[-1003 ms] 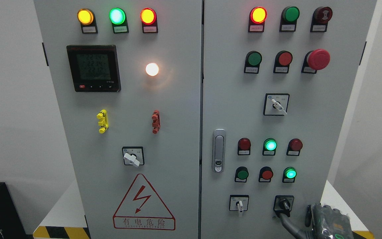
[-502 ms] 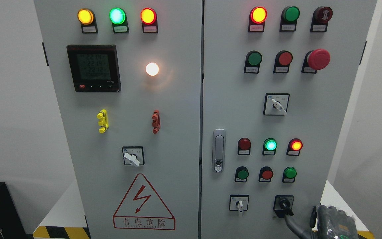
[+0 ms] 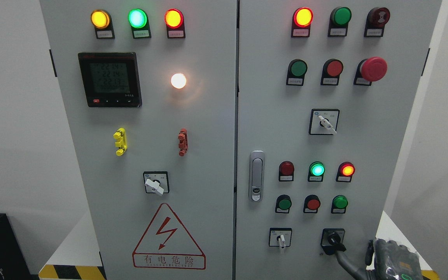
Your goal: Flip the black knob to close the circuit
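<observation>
The black knob (image 3: 333, 240) sits in its square plate at the bottom right of the right cabinet door, its pointer turned toward the lower right. My right hand (image 3: 355, 253) comes in at the bottom right corner. One long grey finger (image 3: 343, 261) reaches up and touches the knob's lower right end, while the thumb (image 3: 370, 251) stands apart; the hand grasps nothing. Above the knob a red lamp (image 3: 347, 170) glows and the green lamp (image 3: 340, 202) under it is dark. My left arm is out of view.
A white selector (image 3: 281, 240) sits left of the black knob. The door handle (image 3: 256, 175) is at the door's left edge. A red mushroom button (image 3: 373, 69) sticks out at upper right. The cabinet stands on a white base (image 3: 393, 229) with hazard stripes.
The knob's pointer swung from pointing down to the lower right. The right red lamp came on and the green lamp below it went out. My right hand shifted slightly right.
</observation>
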Tool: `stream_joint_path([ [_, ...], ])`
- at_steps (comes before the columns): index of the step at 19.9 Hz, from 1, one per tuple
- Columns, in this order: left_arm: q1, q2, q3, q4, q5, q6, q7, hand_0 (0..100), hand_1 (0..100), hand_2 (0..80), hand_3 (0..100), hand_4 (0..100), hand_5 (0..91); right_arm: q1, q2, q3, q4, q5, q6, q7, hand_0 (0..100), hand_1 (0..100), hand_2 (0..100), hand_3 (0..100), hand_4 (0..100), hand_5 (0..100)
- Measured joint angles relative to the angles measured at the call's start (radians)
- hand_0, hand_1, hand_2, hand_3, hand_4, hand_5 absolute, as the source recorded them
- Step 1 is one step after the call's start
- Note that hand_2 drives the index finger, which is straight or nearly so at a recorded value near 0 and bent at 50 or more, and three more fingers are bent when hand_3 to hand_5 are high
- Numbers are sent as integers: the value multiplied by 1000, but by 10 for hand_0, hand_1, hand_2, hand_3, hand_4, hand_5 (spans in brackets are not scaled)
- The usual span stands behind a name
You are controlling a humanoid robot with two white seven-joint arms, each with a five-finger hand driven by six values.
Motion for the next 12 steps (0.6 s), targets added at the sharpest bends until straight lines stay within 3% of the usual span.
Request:
stream_joint_path([
  [12, 0, 0, 0, 0, 0, 0, 0, 0, 0, 0, 0, 0, 0, -9, 0, -4, -2, -2, 0, 6, 0, 101, 765, 930, 747, 742],
])
